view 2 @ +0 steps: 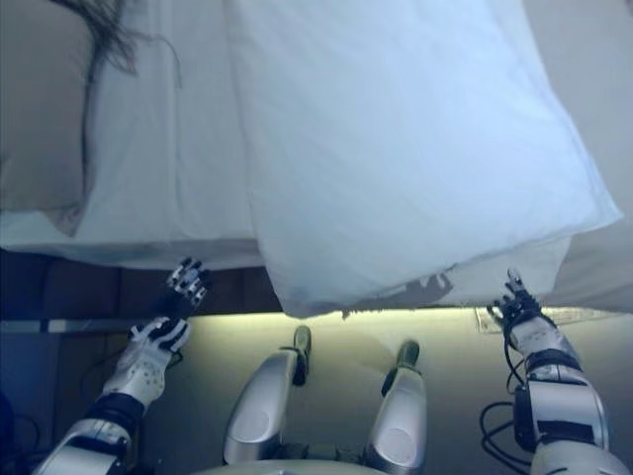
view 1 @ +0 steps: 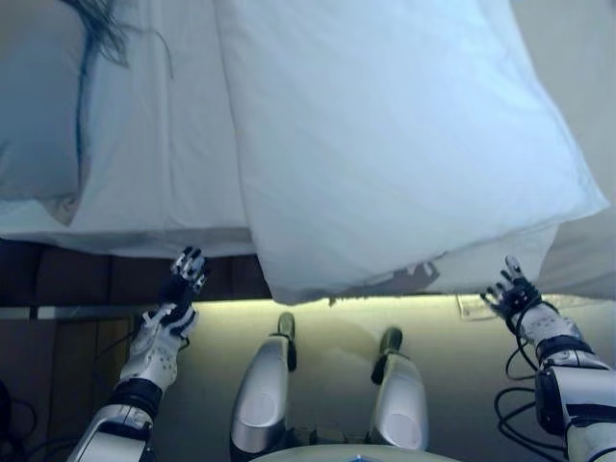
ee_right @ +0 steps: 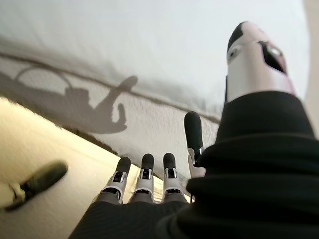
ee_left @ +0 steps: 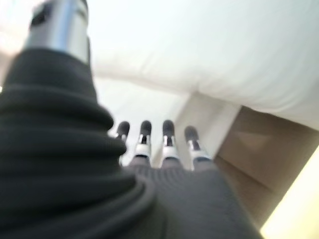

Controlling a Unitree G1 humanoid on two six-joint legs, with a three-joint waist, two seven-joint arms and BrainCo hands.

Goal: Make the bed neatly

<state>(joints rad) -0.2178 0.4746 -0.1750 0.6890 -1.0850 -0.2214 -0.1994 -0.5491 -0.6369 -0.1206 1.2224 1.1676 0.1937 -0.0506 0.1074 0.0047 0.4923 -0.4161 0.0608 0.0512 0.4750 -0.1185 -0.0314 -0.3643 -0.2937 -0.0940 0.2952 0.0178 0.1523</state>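
A big white duvet (view 1: 395,135) lies across the bed, its near corner hanging over the bed's front edge. Under it a white sheet (view 1: 164,144) covers the mattress, and a grey pillow (view 1: 38,106) sits at the far left. My left hand (view 1: 176,298) hovers below the bed's edge at the left, fingers straight, holding nothing. My right hand (view 1: 515,294) is raised near the duvet's right corner, also open and empty. Straight fingers (ee_left: 167,134) show in the left wrist view, and fingers (ee_right: 144,172) point at the bed's side in the right wrist view.
A dark wooden bed frame (view 1: 96,279) runs under the mattress at the left. Pale floor (view 1: 337,327) lies in front of the bed. A tangle of dark threads (view 1: 101,34) lies on the sheet at the top left.
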